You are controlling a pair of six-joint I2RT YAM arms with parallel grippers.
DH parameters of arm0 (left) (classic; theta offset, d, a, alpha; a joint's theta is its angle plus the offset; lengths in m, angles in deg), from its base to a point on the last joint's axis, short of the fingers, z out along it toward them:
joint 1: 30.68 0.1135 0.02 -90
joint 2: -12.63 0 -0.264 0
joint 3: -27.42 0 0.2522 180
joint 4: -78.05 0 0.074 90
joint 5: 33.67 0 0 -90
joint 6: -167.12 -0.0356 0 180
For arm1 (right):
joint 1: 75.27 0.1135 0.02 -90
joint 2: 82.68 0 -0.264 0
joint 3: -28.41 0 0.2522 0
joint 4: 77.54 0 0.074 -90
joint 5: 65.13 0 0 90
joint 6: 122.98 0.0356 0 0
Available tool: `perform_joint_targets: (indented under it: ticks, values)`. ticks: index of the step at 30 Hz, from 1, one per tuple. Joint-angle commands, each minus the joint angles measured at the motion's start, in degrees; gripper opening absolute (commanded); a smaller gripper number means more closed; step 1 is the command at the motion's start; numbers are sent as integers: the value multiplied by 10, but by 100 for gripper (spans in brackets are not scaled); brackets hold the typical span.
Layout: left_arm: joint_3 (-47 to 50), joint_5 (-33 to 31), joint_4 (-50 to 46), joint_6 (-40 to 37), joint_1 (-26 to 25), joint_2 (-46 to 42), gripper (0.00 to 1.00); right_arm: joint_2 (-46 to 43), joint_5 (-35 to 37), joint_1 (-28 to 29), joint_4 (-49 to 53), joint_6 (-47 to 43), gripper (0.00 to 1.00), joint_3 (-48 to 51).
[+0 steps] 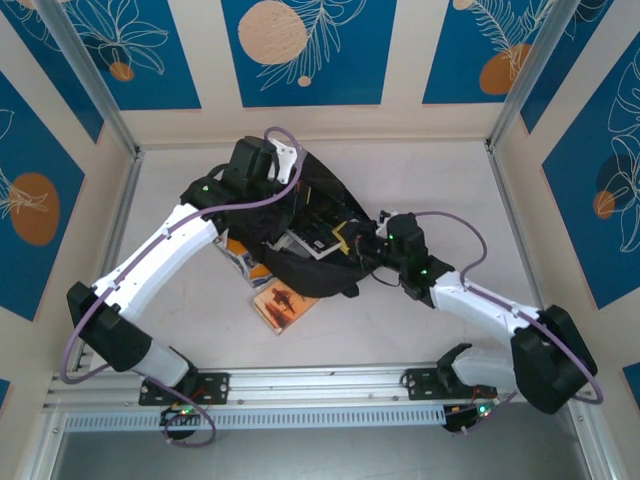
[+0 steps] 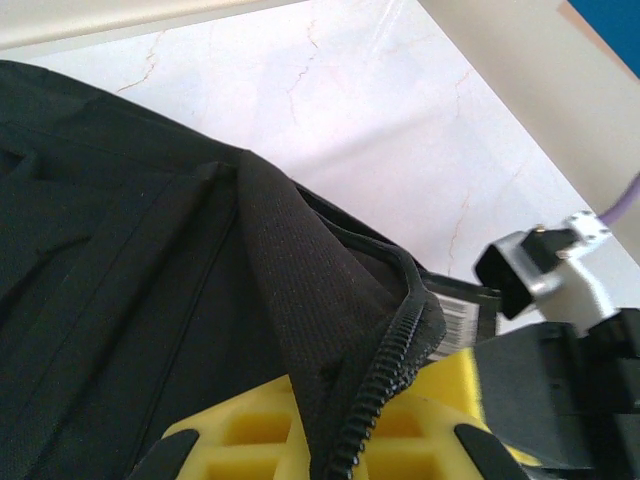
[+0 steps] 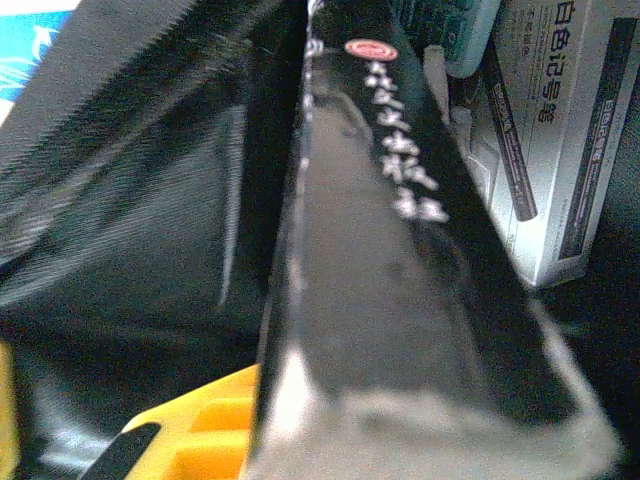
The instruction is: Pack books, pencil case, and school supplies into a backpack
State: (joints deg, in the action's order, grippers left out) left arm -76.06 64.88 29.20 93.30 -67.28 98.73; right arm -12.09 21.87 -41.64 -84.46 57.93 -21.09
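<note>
Left arm (image 1: 165, 245) and right arm (image 1: 485, 305), bolted on the aluminium rail (image 1: 320, 383): white link shells, black joint housings, green indicator lights, purple cables (image 1: 66, 350). Finger pads (image 2: 250, 432) are yellow, grid-moulded.

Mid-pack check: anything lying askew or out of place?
An orange book lies tilted on the table by the backpack's near edge, and another book pokes out at the backpack's left side; both still unpacked.

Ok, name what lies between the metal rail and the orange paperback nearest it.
Nothing: bare white tabletop separates the orange paperback from the metal rail, per the top view.
</note>
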Motion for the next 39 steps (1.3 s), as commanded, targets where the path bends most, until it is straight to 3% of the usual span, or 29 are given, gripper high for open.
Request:
perform_joint_targets:
  ticks: [1,12,19,24,33,39]
  values:
    - [-5,44,78,4,4,-30,0,37,12,10,-84,-44,0,-50]
    - [11,100,94,42,34,-27,0,258,20,19,-155,-71,0,-180]
    - [14,136,103,59,44,-18,0,375,93,36,-172,-75,0,-272]
    - [8,163,98,64,44,1,0,437,123,39,-255,-63,8,-319]
    - [-5,226,100,83,43,40,0,464,161,4,-432,-72,22,-366]
    - [-6,249,108,99,38,62,2,398,179,-33,-446,-96,23,-303]
